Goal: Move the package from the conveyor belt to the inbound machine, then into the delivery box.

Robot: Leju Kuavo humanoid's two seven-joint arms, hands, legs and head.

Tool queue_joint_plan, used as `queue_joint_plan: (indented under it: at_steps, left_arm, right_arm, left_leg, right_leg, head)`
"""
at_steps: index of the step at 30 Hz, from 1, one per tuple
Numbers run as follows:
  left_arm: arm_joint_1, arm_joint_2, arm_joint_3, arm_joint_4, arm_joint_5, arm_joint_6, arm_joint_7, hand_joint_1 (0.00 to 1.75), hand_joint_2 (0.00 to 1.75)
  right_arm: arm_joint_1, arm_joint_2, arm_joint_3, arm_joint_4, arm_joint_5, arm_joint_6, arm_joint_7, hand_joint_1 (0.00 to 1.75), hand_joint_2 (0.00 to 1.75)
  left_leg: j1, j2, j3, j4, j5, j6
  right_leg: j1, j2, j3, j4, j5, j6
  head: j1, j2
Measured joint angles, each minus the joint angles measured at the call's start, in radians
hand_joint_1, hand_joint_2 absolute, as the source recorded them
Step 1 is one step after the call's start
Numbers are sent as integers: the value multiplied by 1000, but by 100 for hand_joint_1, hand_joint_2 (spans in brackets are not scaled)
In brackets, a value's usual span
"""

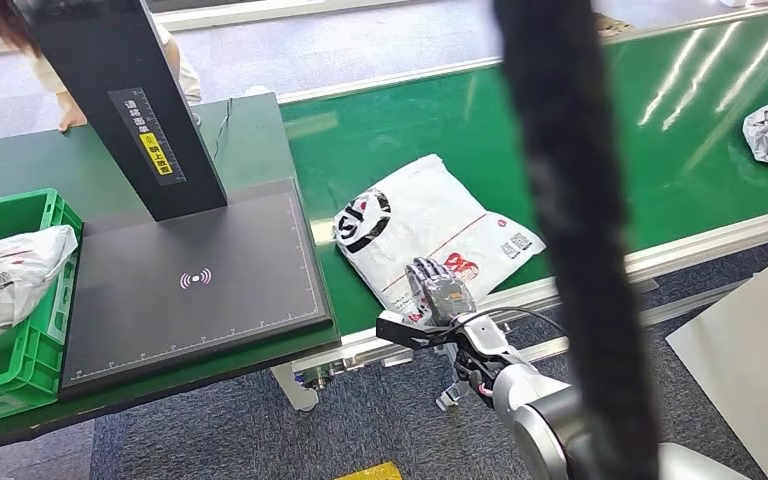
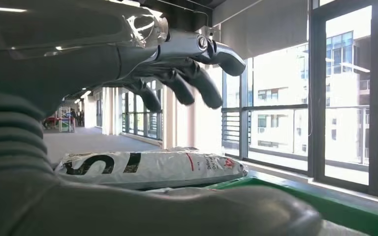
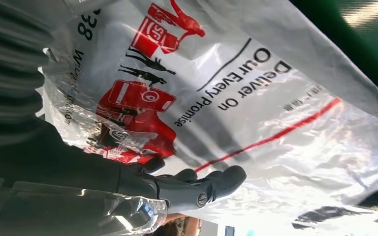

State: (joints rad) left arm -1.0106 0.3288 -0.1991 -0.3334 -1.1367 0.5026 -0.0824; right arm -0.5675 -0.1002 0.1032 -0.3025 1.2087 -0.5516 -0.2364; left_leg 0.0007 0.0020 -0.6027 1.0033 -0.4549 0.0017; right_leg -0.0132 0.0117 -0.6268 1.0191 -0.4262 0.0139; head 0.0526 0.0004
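A green belt (image 1: 660,130) crosses my head view from 8 to 2 o'clock over grey carpet; in the left wrist view tall windows stand behind it.

The package (image 1: 430,225) lies flat on the belt, just right of centre and near its front edge. It sits cornerwise, one corner aimed at me at 6 o'clock. It is close to square. As best I can judge, its longer axis runs from 10 to 4 o'clock, while its thin red stripe runs from 8 to 2. A bold black "S" logo sits at its 9 o'clock corner, small printed labels at its 3 o'clock corner and red graphics near the front corner. In the right wrist view I read "Deliver On Our Every Promise" on the package (image 3: 275,98), plus the digits "38" at the edge; the finer print is too small.

My right hand (image 1: 442,288) is unclenched, fingers stretched out flat over the package's front corner by the red print; the right hand (image 3: 177,187) grips nothing. My left hand (image 2: 167,69) is also released, fingers spread and slightly curled, with another parcel lying beyond it.

At 9 o'clock stands the machine (image 1: 200,290), a dark plate with a pink wireless mark; its black post (image 1: 120,90) carries a label and yellow sticker I cannot read. At its left a green box (image 1: 20,370) holds a parcel (image 1: 10,270). A black cable (image 1: 580,250) hangs across my view.
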Motion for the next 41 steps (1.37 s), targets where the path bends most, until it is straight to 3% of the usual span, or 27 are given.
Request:
queue_joint_plan:
  at_steps: [5, 12, 21, 30, 41]
  left_arm:
    - [14, -8, 2, 0, 12, 32, -30, 0, 0]
    - [50, -63, 17, -25, 48, 98, -191, 0, 0]
    - [100, -167, -25, -139, 86, 113, -379, 0, 0]
    - [153, -201, -128, -320, 154, 84, -393, 0, 0]
    - [179, -162, -198, -433, 241, 108, -394, 0, 0]
  right_arm:
    - [13, 1, -1, 0, 16, -1, -25, 0, 0]
    - [-15, 38, 19, -2, 72, -9, -55, 0, 0]
    - [-110, 82, 96, -2, 182, 50, 61, 0, 0]
    - [-160, 82, 162, 6, 247, 230, 203, 0, 0]
    - [-159, 32, 165, 21, 225, 285, 309, 0, 0]
  left_leg:
    - [0, 0, -1, 0, 0, 0]
    - [0, 0, -3, 0, 0, 0]
    - [0, -1, -4, 0, 0, 0]
    - [0, -1, -4, 0, 0, 0]
    - [0, -1, -5, 0, 0, 0]
  right_leg:
    - [0, 0, -1, 0, 0, 0]
    - [1, 0, -4, 0, 0, 0]
    - [0, -1, -3, 0, 0, 0]
    - [0, -1, -4, 0, 0, 0]
    - [0, -1, -4, 0, 0, 0]
  head:
    - [0, 0]
    - [0, 0]
    - [0, 0]
    - [0, 0]
    - [0, 0]
